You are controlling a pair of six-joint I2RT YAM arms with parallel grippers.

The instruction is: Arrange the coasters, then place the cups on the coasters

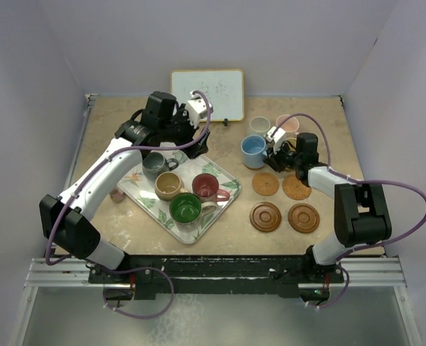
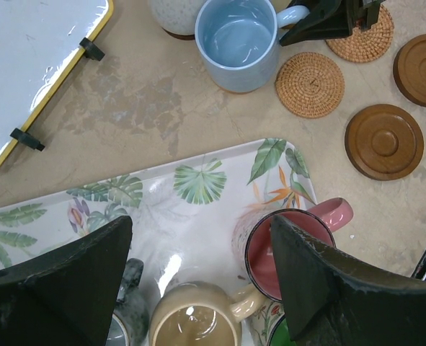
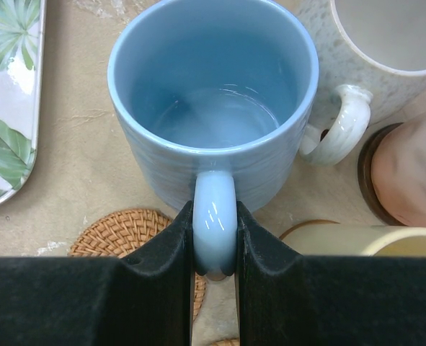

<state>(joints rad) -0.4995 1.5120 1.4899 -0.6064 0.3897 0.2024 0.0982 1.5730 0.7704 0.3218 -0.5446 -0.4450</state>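
From the top camera, the right gripper (image 1: pixel 276 154) is at the glossy light blue mug (image 1: pixel 253 150). The mug stands on a coaster, near two round woven coasters (image 1: pixel 266 183). Two dark wooden coasters (image 1: pixel 265 217) with ring grooves lie closer to the arm bases. A rectangular leaf-patterned tray (image 1: pixel 211 166) carries a grey-blue mug (image 1: pixel 155 166), a tan mug (image 1: pixel 168 185), a red mug (image 1: pixel 207 186) and a green mug (image 1: pixel 185 207). An off-white mug (image 1: pixel 259 125) and a pink mug (image 1: pixel 287 124) stand further back.

In the left wrist view, the left gripper (image 2: pixel 198 238) hangs over the shiny tray. Its two rough black fingers are spread wide with nothing between them, and the tan and red mugs are below.

In the right wrist view, the matte black fingers of the right gripper pinch the smooth curved handle of the light blue mug from both sides. The speckled off-white mug is just beside it. A woven coaster shows partly under the left finger, and the rim of a pale yellow mug (image 3: pixel 371 241) is at the lower right.
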